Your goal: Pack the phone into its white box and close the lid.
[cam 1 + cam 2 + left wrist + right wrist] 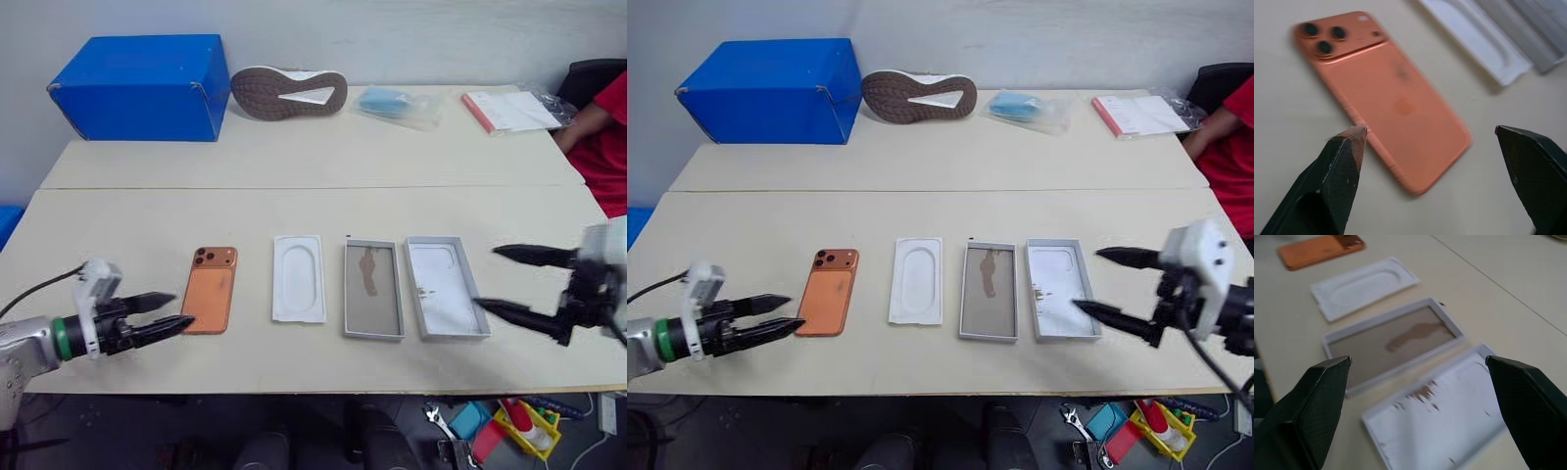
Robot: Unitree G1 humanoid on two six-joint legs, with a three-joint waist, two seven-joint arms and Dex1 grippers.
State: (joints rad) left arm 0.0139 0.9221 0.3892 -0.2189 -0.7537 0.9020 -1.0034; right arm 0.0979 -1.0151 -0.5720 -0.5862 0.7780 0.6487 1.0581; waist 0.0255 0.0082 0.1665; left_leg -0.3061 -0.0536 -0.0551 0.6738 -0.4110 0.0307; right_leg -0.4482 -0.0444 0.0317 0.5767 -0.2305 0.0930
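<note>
No legible text, label, brand, number or sign is showing on any item. Papers [514, 108] at the table's far right corner are lying too small to read.

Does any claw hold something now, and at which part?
Nothing is held. The left claw is open beside the phone; the right claw is open near the lid.

A pale table [323, 157] carries everything. At its middle lies the white box [372, 289]; at its three o'clock the lid [446, 286], at nine o'clock a white insert [299, 277], then the phone [211, 289]. Toward eleven o'clock stands a blue box [142, 86]; at twelve, a shoe [288, 91], a bag [397, 106], papers [514, 110].
</note>
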